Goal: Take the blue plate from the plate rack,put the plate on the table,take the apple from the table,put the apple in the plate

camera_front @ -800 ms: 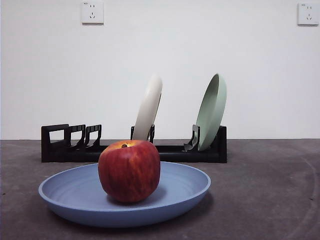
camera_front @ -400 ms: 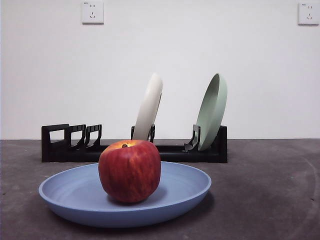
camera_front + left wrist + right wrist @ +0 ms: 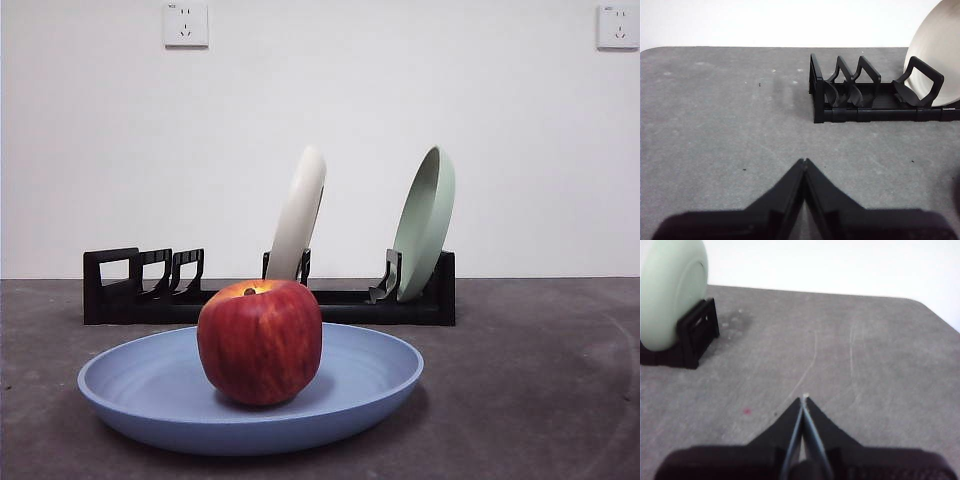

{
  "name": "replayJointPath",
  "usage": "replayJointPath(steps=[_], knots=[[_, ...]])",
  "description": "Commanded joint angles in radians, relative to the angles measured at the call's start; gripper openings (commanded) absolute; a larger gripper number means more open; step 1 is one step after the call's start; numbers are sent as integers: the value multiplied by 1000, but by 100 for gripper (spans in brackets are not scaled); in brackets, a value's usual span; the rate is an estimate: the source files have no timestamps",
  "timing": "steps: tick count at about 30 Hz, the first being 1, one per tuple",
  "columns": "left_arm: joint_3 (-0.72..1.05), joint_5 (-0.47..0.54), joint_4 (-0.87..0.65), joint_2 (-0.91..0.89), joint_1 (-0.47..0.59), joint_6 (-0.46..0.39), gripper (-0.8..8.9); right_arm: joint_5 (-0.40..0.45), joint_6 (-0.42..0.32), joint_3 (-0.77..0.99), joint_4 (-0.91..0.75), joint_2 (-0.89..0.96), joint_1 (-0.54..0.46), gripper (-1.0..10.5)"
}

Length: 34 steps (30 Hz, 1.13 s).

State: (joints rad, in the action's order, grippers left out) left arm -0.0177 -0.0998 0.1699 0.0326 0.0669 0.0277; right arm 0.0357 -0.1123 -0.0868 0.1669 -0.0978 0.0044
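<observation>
The red apple (image 3: 259, 342) sits in the middle of the blue plate (image 3: 140, 390), which lies flat on the dark grey table (image 3: 540, 400) in front of the black plate rack (image 3: 130, 290). Neither arm shows in the front view. In the left wrist view my left gripper (image 3: 804, 162) is shut and empty above bare table, short of the rack's empty end (image 3: 840, 95). In the right wrist view my right gripper (image 3: 803, 401) is shut and empty over bare table, off to the side of the rack's other end (image 3: 695, 335).
A cream-white plate (image 3: 300, 215) and a pale green plate (image 3: 425, 220) stand on edge in the rack. The cream plate (image 3: 940, 55) and the green plate (image 3: 670, 290) also show in the wrist views. A white wall with two sockets (image 3: 185, 25) stands behind the table.
</observation>
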Motion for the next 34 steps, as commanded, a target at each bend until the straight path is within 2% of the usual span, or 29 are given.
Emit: replayJointPath(steps=[1,4,34], knots=[[10,-5,-10,0,-2,7,-4,-3,17,40,-12,28,0,1],[10,-5,-10,0,-2,7,-4,-3,56,72,-3,51,0,1],[10,-5,-10,7,-2,7,-4,-2,58,72,18,89,0,1]])
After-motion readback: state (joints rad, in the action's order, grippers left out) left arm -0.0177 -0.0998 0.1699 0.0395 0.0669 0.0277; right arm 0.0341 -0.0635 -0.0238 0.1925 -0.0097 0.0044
